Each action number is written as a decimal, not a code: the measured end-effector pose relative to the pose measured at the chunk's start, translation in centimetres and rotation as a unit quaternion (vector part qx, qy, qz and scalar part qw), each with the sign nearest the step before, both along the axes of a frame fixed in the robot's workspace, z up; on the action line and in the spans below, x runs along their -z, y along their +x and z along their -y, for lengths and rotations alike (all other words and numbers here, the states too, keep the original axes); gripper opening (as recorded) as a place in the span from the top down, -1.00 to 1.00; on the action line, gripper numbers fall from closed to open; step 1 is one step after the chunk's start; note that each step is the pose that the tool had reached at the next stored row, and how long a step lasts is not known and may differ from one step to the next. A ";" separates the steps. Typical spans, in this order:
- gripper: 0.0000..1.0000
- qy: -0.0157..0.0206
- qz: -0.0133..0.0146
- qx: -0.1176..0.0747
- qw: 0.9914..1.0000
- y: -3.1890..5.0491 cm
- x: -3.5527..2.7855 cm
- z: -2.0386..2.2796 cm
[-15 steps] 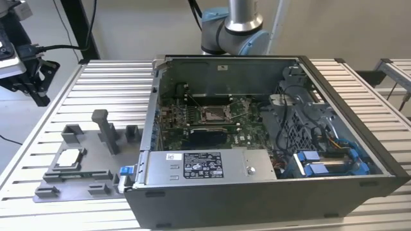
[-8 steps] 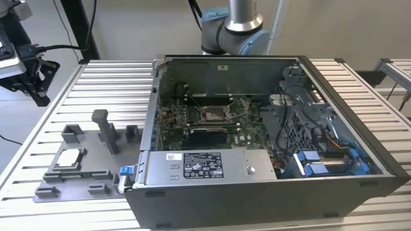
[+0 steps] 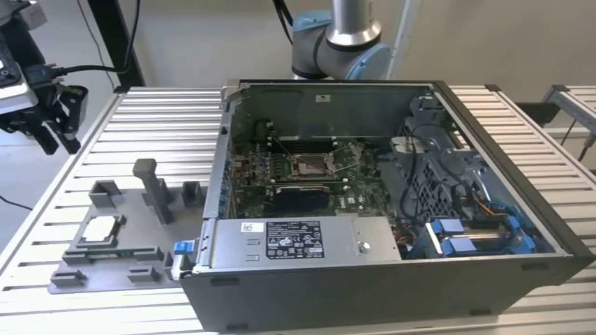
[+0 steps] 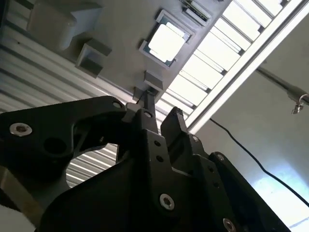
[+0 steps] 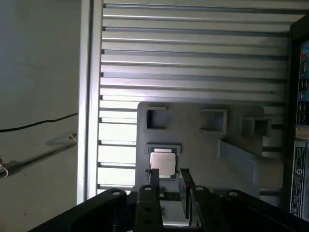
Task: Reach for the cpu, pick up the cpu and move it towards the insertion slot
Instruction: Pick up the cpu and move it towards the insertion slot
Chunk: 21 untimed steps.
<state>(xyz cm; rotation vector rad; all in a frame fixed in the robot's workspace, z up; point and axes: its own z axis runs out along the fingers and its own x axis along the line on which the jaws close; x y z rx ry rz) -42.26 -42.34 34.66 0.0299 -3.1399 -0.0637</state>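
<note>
Hand [image 3: 58, 145] hung spread open, nothing in it, up over the cpu [image 3: 100, 230] sitting in its grey fixture [image 3: 139, 241] on the surface [image 3: 139, 118].

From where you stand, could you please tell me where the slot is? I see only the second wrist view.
Observer: In the exterior view, the slot sits on the green board inside the open case, to the exterior view's right of the fixture.
Operator: Thank you. Is anything in it?
Observer: No; its brownish centre looks bare.
Operator: And my gripper?
Observer: It hangs open at the exterior view's left, apart from the fixture.
</note>
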 end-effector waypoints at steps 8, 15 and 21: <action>-1.00 0.001 0.000 0.000 1.000 0.00 0.00 0.00; -1.00 0.001 0.000 0.000 1.000 0.04 0.30 0.02; -1.00 0.001 0.000 0.000 1.000 0.38 1.32 0.30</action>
